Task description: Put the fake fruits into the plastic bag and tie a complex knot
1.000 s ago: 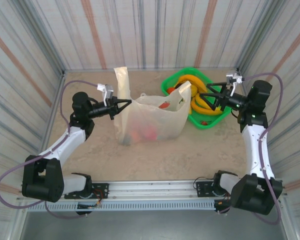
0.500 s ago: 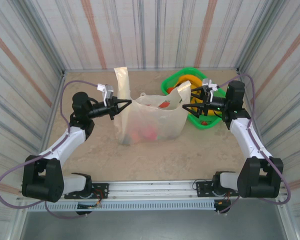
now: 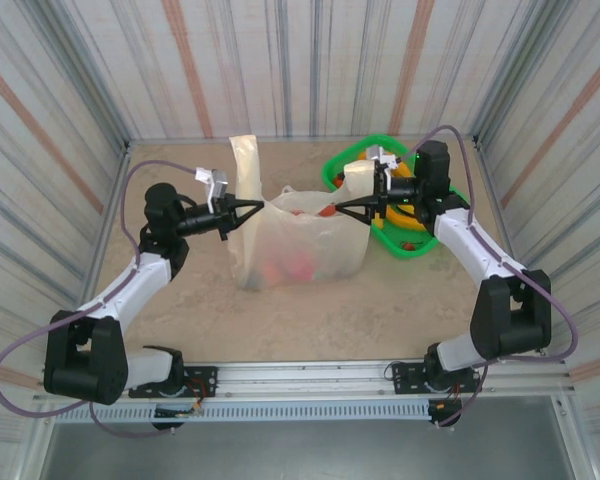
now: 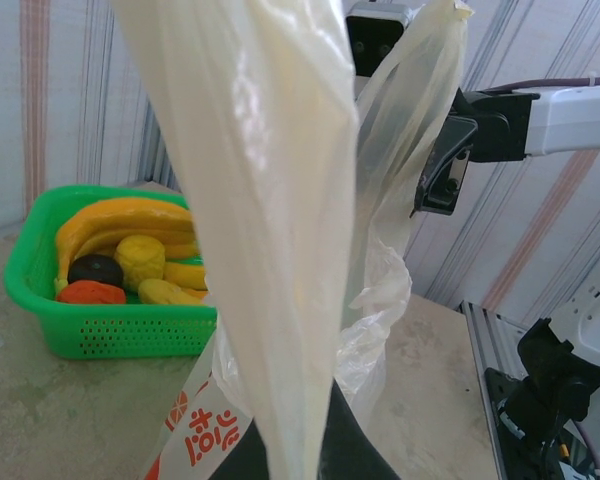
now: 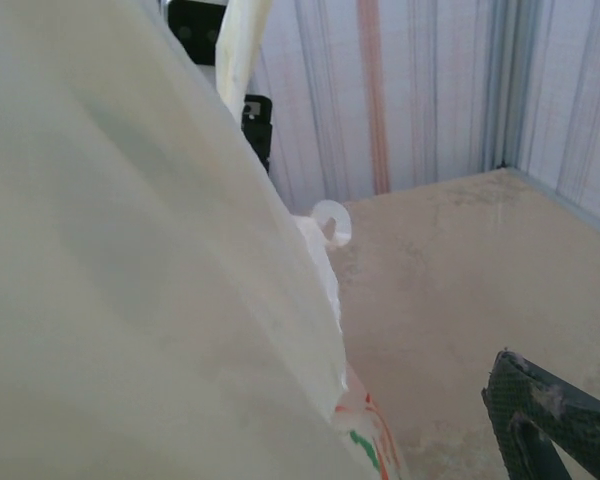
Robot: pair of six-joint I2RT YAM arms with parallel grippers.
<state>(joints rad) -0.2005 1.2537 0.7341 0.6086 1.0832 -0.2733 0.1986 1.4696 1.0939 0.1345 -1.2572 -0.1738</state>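
The plastic bag stands mid-table, cream with orange print, with red fake fruits showing through its wall. My left gripper is shut on the bag's left handle, which rises straight from its dark fingers. My right gripper is open at the bag's right handle. The bag wall lies against it, and one dark finger stands free at the lower right. Yellow bananas, a dark fruit and a red-orange piece lie in the green basket.
The green basket stands at the back right, partly under my right arm. Striped walls close in the table on three sides. A metal rail runs along the near edge. Bare table lies in front of the bag.
My right arm has swung left from over the basket to the bag's right handle. The left arm has stayed still, and the bag's right side has shifted a little to the left.
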